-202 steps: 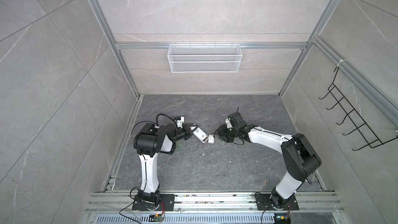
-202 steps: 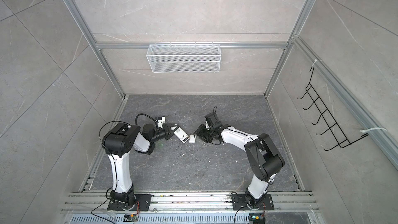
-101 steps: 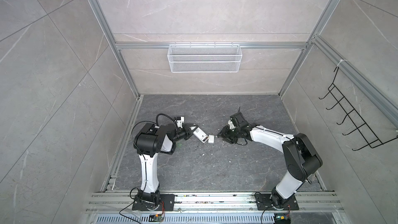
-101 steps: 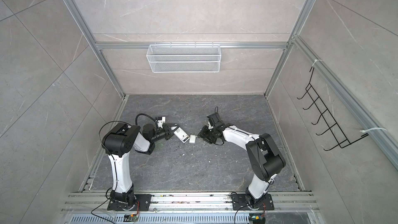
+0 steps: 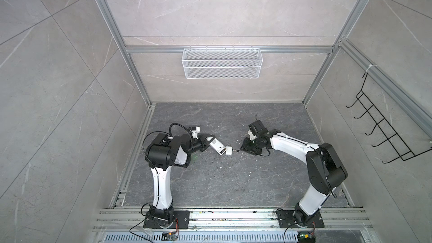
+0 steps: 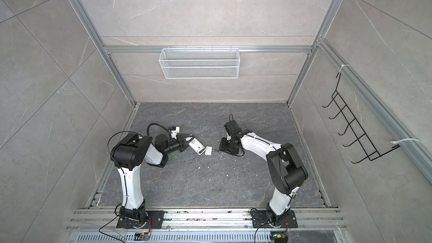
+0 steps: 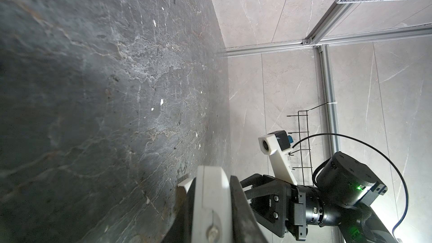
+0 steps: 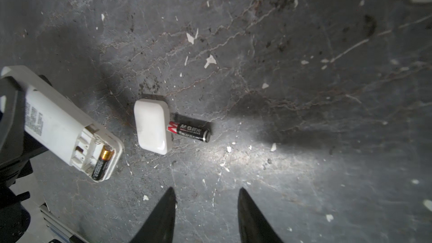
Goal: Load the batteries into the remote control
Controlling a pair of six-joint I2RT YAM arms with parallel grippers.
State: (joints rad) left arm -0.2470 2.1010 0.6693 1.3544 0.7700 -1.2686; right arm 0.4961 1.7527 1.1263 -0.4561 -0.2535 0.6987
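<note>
Left pincer (image 5: 208,143) is clamped on the remote control (image 8: 58,125), whose battery bay lies open with one battery (image 8: 102,162) seated in it. The right pincer (image 8: 207,191) hangs empty, fingers apart, near the second battery (image 8: 191,130), which lies on the tabletop (image 8: 304,90) touching the white battery cover (image 8: 152,126). Fetching it seems the step in hand: descend, straddle it clear of the cover, close.

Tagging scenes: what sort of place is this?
Probably a robot test cell: tiled walls in an aluminium frame, left arm and right arm bolted to a rail, wire basket on the back wall.
</note>
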